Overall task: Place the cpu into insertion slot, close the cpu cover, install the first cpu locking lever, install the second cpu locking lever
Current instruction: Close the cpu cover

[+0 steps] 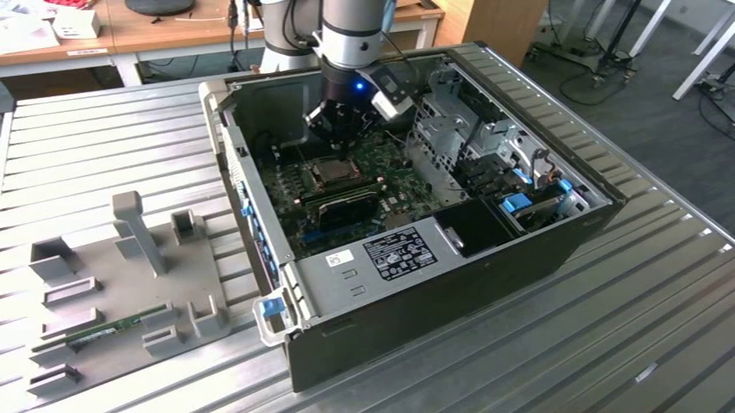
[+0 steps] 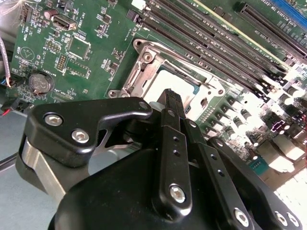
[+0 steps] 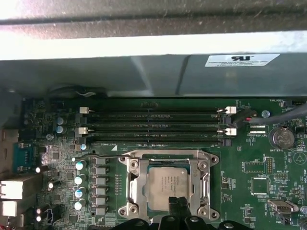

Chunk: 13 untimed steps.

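Note:
The cpu [image 3: 167, 186], a silvery-tan square chip, lies in the insertion slot [image 3: 125, 187] on the green board. The cpu cover [image 3: 204, 184], a silvery frame, lies flat around it. In the second wrist view the cpu [image 2: 165, 81] shows just past the fingertips. My gripper [image 3: 179, 205] hangs directly over the chip's near edge with its black fingers [image 2: 171, 143] pressed together and nothing between them. A thin metal lever [image 3: 98, 155] runs along the socket's side by the memory slots. In the exterior view my gripper [image 1: 336, 136] is low inside the computer case, just above the socket [image 1: 334, 169].
The open computer case [image 1: 460, 284] lies on a slatted metal table. Long black memory slots [image 3: 156, 123] run beside the socket, and capacitors [image 3: 79, 179] stand in a row near it. Drive cages [image 1: 494, 163] fill the case on the exterior view's right. A grey fixture plate [image 1: 126, 284] lies outside it on the left.

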Available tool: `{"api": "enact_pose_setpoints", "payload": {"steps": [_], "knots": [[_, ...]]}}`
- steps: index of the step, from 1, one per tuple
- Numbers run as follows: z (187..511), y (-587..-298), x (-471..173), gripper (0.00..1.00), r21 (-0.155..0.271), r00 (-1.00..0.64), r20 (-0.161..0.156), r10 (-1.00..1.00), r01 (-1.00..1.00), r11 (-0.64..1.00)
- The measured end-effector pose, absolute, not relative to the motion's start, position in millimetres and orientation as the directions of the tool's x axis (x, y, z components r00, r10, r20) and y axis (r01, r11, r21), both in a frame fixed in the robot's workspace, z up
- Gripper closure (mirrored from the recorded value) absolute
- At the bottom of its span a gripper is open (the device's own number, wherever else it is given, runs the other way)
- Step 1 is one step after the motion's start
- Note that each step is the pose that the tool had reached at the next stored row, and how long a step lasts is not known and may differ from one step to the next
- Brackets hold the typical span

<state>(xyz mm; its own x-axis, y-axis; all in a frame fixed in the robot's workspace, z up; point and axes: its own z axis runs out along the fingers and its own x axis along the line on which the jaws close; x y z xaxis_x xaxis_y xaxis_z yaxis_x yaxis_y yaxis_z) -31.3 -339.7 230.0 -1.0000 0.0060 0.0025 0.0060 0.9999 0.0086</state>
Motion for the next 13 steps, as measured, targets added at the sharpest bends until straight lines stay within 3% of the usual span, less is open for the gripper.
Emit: {"api": "enact_pose_setpoints", "payload": {"steps": [13], "knots": [[225,-340,-43,0.9,0.009,-1.0,-0.015,0.006,0.006,1.0]]}}
